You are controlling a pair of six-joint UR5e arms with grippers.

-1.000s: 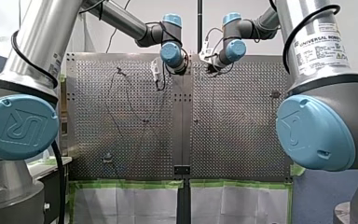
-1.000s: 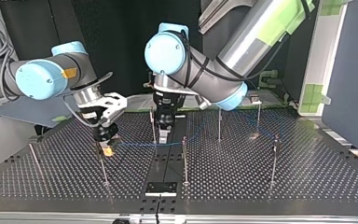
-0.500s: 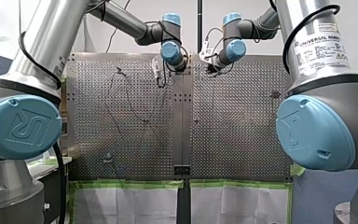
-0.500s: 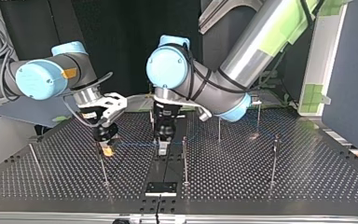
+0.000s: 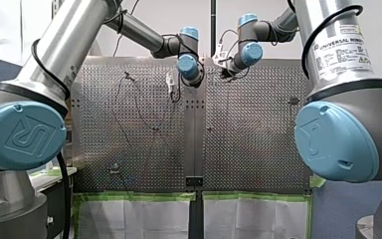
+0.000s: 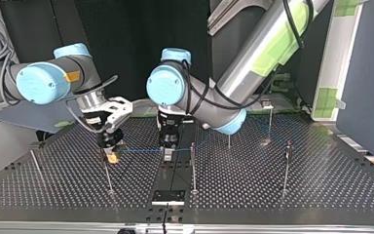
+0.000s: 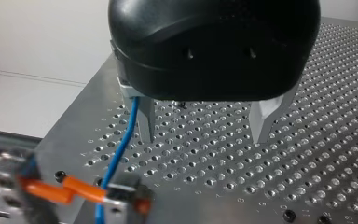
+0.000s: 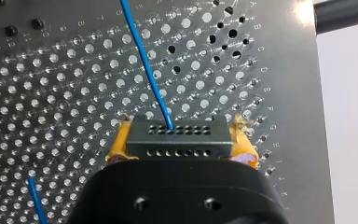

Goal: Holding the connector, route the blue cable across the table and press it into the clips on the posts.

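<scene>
In the right wrist view my right gripper (image 8: 179,122) is shut, its yellow pads (image 8: 119,142) clamping a dark connector (image 8: 177,140) with rows of small holes. The thin blue cable (image 8: 148,70) leaves the connector's face and runs out over the perforated table. In the left wrist view my left gripper (image 7: 205,137) hangs open just above the plate, nothing between its metal fingers (image 7: 145,122). The blue cable (image 7: 123,144) passes along the outer side of one finger. In the top view the cable (image 6: 141,150) stretches from my right gripper (image 6: 111,156) to my left gripper (image 6: 167,155).
Thin upright posts stand on the table in the top view: one (image 6: 192,165) beside my left gripper, one (image 6: 108,176) under my right gripper, others (image 6: 286,165) (image 6: 270,117) toward that view's right. A black block (image 6: 168,196) sits at the near edge.
My left arm swung and carried its open gripper lower and nearer the top view's front, down to the cable line. My right gripper and the connector stayed put.
</scene>
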